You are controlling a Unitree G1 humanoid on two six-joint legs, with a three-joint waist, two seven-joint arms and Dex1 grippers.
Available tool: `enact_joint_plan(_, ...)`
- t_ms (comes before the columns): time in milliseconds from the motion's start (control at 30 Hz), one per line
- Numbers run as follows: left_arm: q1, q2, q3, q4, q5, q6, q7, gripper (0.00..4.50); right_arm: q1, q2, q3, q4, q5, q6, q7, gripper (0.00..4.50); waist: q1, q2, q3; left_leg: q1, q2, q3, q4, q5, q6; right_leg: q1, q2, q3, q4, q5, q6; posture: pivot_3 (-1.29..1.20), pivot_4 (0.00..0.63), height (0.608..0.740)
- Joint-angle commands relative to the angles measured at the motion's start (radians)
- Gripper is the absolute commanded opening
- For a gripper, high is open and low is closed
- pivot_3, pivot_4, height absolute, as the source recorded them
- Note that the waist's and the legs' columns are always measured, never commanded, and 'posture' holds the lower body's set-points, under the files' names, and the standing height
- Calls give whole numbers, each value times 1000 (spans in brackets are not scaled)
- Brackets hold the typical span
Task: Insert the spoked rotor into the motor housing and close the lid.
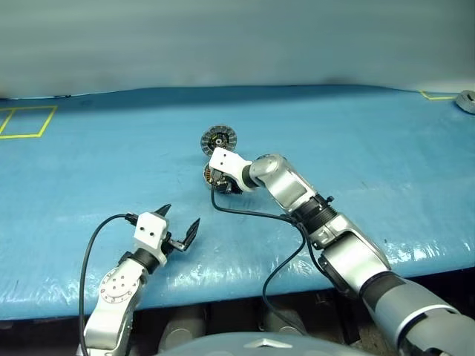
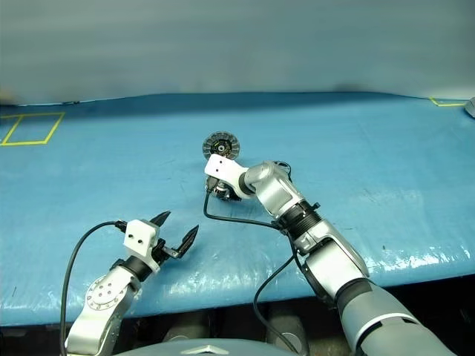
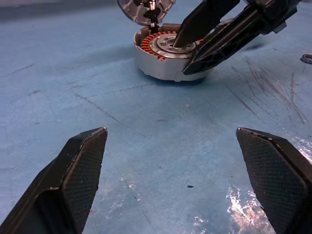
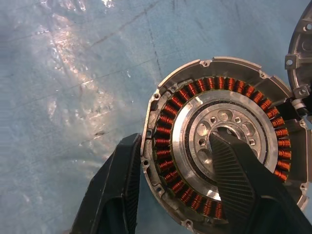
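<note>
The motor housing (image 4: 214, 87), a grey cup with copper coils round a silvery centre, lies mid-table. Its lid (image 1: 217, 139) stands open at the housing's far edge, its finned face towards me. My right gripper (image 4: 173, 139) reaches down onto the housing. One finger (image 4: 234, 180) sits on the silvery centre and the other (image 4: 117, 185) lies against the outer wall, so it is shut on the housing. My left gripper (image 1: 180, 219) hovers open and empty near the front edge, pointing at the housing (image 3: 161, 63). I cannot make out the spoked rotor for certain.
A round flat greyish thing (image 1: 466, 100) lies at the far right, cut off by the picture's edge. Yellow tape squares (image 1: 28, 121) mark the blue sheet (image 1: 356, 148) at the far left. The right arm's black cable (image 1: 252, 215) trails over the table.
</note>
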Motion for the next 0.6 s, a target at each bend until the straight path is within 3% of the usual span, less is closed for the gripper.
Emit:
enact_joint_plan(33, 7, 13, 39, -16, -11, -31, 0, 4500, 115, 31, -4, -70, 43, 209, -7, 1839, -1, 0, -1, 3, 0, 0, 0, 0, 0, 2, 0, 0, 0, -4, -2, 0, 150, 740)
enact_joint_plan(333, -8, 34, 92, -25, -27, -11, -1, 4500, 352, 49, 73, -488, 56, 512, -125, 1839, -4, 0, -15, 5, 0, -3, 0, 0, 0, 2, 0, -1, 0, -6, -1, 0, 150, 740)
enact_joint_plan(600, -12, 33, 80, -27, -26, 6, -7, 4500, 409, 73, 59, -693, 105, 676, -217, 1839, -6, -1, -16, 6, 1, -3, 0, -1, -1, 1, -1, -2, 0, -7, -1, 0, 150, 740)
